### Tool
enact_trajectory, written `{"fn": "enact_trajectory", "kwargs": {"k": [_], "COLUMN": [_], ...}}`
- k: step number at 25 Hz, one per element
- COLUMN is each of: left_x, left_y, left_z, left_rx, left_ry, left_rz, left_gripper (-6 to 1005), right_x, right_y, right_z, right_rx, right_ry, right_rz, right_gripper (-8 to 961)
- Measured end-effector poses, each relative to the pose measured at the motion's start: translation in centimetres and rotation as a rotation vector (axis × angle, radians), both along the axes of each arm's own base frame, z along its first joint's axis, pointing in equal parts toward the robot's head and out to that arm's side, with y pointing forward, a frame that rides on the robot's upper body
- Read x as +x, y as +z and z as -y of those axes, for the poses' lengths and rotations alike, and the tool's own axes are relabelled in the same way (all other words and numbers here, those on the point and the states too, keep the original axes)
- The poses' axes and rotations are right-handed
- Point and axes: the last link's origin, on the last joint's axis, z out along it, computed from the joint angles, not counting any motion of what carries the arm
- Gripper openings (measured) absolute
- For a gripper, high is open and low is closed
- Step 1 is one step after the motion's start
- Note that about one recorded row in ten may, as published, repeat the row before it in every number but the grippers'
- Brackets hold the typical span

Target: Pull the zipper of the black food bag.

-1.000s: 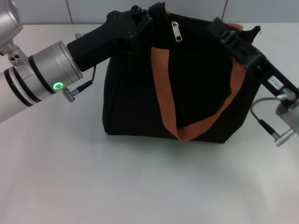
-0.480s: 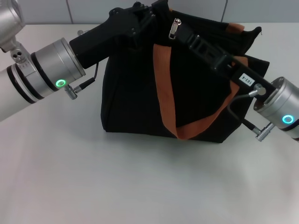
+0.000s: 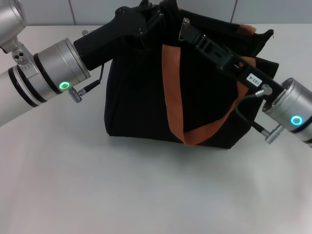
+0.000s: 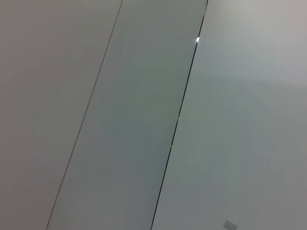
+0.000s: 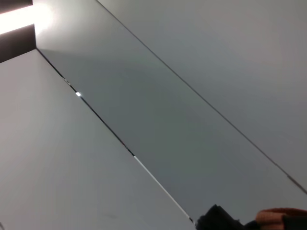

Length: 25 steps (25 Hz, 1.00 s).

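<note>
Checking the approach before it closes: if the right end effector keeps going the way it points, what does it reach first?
Most likely the zipper: the right end effector points up along the top edge of the black food bag, its tip at the silver tab. Contact is unclear from the head view.

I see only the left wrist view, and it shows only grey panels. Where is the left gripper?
Observer: The left gripper is at the top edge of the bag, at its left end.
Operator: And the zipper?
Observer: The zipper hangs on the top edge, above the orange strap.
Operator: Where is the right gripper?
Observer: The right gripper reaches across the bag's front, its tip beside the zipper.
</note>
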Motion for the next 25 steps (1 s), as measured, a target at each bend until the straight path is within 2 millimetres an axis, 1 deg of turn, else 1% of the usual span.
{"fn": "enact_trajectory", "kwargs": {"k": [3,5,15,25], "left_x": [0.0,0.0,0.0,0.0], "left_y": [0.0,0.0,0.0,-0.2], "left_z": [0.0,0.0,0.0,0.1], "left_rx": [0.000,0.000,-0.002,-0.008], "left_ry": [0.001,0.002,0.001,0.002], "left_rz": [0.002,0.003,0.004,0.007], "left_gripper": [20,20,20,19], "right_x": [-1.1,-1.1,-0.1,-0.5], "right_y": [-0.3,-0.4,-0.7,-0.6], "right_z": [-0.4,-0.5,-0.7,-0.5], "right_rx": [-0.021,-0.024,-0.044,-0.054], "right_ry": [0.035,0.031,-0.048,-0.016], "right_rz": [0.001,0.005,0.011,-0.004], "right_gripper": [326,326,326,326]}}
